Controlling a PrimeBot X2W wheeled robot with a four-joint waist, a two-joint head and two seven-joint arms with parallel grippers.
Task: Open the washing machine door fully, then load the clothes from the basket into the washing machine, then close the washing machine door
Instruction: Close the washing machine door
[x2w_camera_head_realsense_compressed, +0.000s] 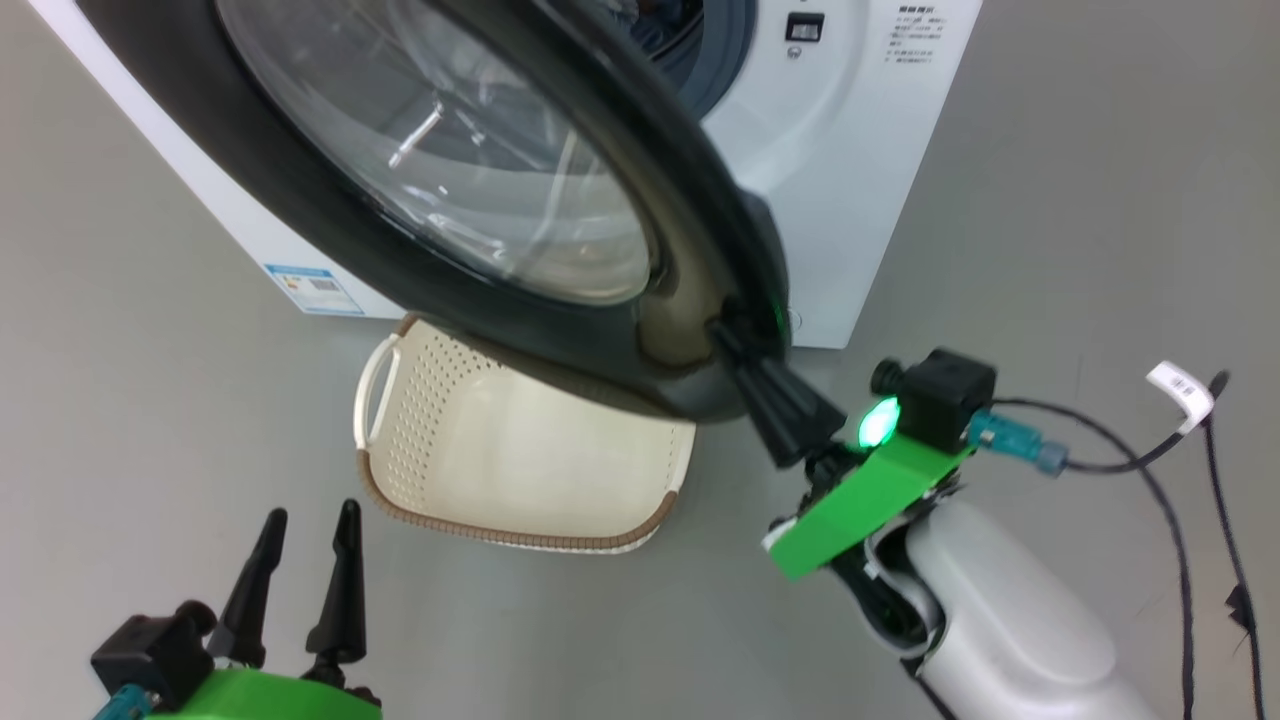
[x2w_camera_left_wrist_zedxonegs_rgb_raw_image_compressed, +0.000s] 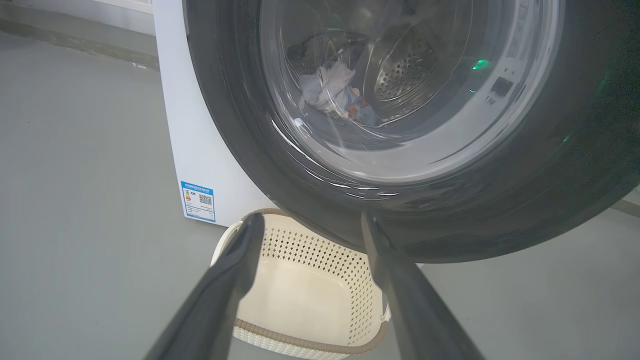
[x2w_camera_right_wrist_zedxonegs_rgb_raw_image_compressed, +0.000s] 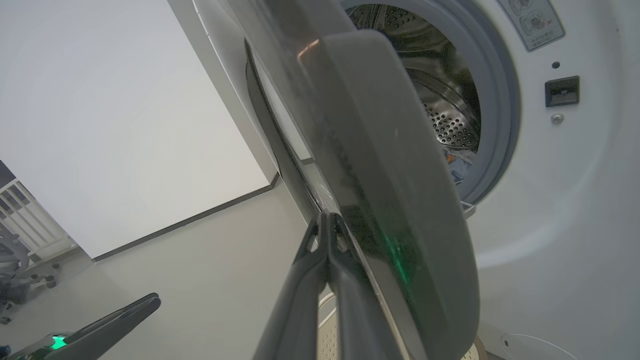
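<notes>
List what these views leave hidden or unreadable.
- Head view: basket far end, covered by the washing machine door.
- Left wrist view: clothes, smeared by glass reflections; count unclear.
- Head view: how the right gripper meets the door, dark against dark.
- Head view: blue label text, too small.

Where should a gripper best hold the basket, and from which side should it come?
Probably the white loop handle at the left end of the basket, approached from the robot's left. It stands free with an open gap, while the washing machine door overhangs the far side.
</notes>
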